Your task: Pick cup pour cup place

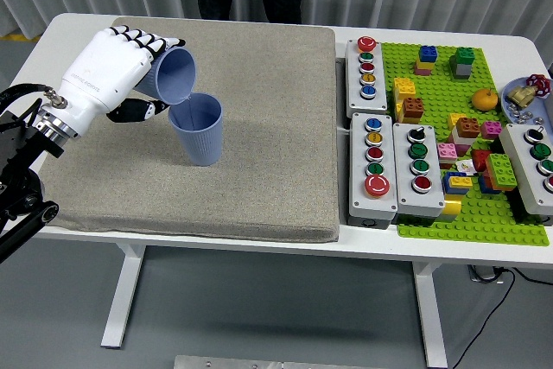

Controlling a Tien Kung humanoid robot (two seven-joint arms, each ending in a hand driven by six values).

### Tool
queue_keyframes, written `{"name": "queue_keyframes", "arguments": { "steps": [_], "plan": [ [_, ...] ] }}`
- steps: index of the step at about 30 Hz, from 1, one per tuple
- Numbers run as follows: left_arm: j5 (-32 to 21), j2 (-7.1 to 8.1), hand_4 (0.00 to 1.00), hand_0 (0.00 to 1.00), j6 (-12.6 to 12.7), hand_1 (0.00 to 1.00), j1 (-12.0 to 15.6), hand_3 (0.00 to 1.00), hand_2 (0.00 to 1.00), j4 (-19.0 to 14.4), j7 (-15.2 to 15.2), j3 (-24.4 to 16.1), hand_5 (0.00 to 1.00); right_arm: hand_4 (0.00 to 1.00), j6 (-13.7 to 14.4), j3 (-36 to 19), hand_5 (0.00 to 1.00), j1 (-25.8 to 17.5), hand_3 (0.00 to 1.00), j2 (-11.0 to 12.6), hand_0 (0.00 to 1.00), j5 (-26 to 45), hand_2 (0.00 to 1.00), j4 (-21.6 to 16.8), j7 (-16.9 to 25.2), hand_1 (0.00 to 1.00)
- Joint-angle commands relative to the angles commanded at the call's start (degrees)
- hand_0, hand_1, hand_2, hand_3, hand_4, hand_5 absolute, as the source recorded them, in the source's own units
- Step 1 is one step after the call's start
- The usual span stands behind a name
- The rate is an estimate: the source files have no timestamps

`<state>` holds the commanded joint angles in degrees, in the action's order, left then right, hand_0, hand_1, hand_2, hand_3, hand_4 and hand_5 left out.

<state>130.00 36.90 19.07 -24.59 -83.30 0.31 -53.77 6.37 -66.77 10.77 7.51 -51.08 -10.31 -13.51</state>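
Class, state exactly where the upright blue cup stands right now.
In the head view, the upright blue cup stands on the grey mat, left of centre, just below the tilted cup held by the left hand.

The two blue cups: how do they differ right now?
The held cup is tipped on its side in the left hand, mouth over the other; the standing cup sits upright on the grey mat, ungrasped. The held cup's wall looks smooth, the standing cup's ribbed. Both are blue.

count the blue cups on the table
2. One cup is tipped over in the left hand, mouth angled down toward the other. The second cup stands upright on the grey mat just below it. None seem hidden.
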Motion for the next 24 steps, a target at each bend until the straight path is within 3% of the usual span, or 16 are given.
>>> {"name": "queue_keyframes", "arguments": {
  "steps": [14,24],
  "plan": [
    [0.00,0.26,0.617,0.467,1.83,0.505,0.36,0.566,0.553,-0.10,0.83,1.27,0.002,0.186,0.01,-0.17,0.417,-0.32,0.635,-0.12,0.746,-0.28,0.733,0.00,-0.03,0.715],
    [0.00,0.49,0.613,0.470,1.50,0.506,-0.10,0.567,0.553,-0.43,1.63,1.80,0.002,0.185,0.03,-0.11,0.417,-0.25,0.635,-0.08,0.746,-0.16,0.734,0.00,0.01,0.716]
  ]
}}
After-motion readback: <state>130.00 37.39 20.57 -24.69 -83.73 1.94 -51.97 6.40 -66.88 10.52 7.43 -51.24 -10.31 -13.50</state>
